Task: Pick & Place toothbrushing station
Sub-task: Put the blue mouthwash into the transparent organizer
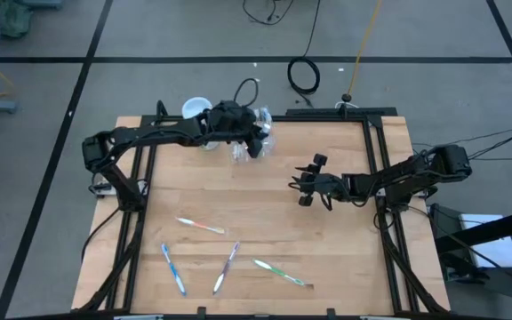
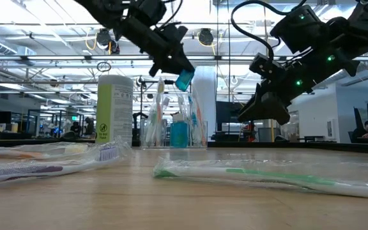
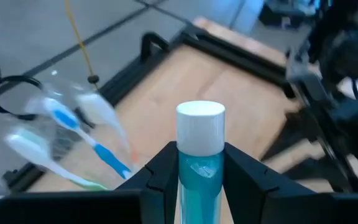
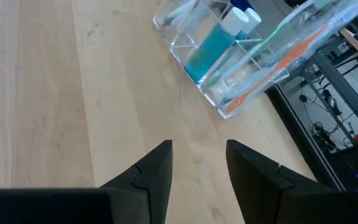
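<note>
**Blue tube in my left jaws**

My left gripper (image 3: 201, 171) hung above the toothbrushing station (image 1: 254, 133) at the worktop's (image 1: 265, 222) far edge, jaws clamped on a blue tube (image 3: 200, 149). Right gripper (image 4: 199, 168) hovered mid-worktop, jaws apart, grasping nothing.

Bright overhead lighting; blurred left-wrist background.

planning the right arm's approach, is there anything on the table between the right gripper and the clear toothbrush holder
No: bare wood only. The right wrist view shows empty tabletop from the open right gripper to the clear holder; the high view agrees.
</note>
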